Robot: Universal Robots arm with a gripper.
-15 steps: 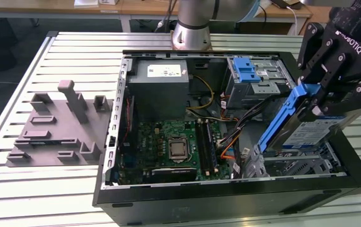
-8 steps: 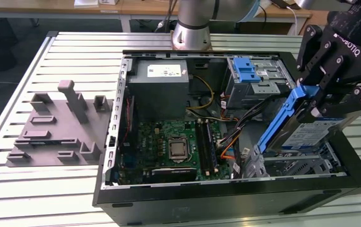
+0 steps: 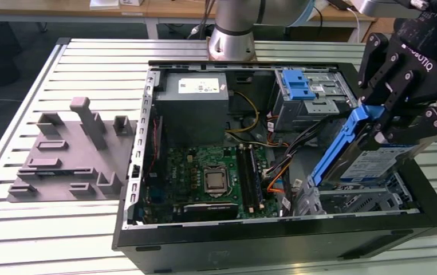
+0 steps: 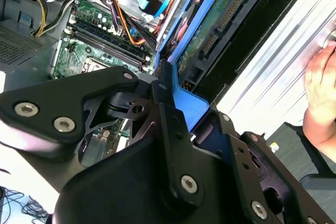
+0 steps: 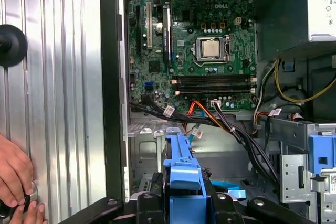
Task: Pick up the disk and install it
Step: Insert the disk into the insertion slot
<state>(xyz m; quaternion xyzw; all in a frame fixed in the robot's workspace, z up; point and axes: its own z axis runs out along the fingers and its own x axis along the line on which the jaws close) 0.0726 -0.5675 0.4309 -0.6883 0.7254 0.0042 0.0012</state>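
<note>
The disk [image 3: 373, 164], a silver drive with a white-and-blue label in a blue carrier, hangs tilted over the metal drive cage [image 3: 363, 200] at the near corner of the open computer case [image 3: 279, 232], on the exterior view's right. My black gripper [image 3: 387, 129] is shut on the disk's upper end, at the blue tab. In the second wrist view the disk [image 4: 220, 19] shows its green circuit side, with the gripper [image 4: 169, 94] clamped on the blue end. In the first wrist view the blue carrier [image 5: 181, 163] runs out from the gripper [image 5: 184, 203] toward the bay floor.
Inside the case lie the motherboard [image 3: 211, 177], a grey power supply [image 3: 195, 91], loose cables [image 3: 279, 166] and an upper cage with a blue latch [image 3: 298, 86]. A grey fixture [image 3: 73, 154] sits on the slatted table. A person's hand [image 5: 16, 182] rests on the table beside the case.
</note>
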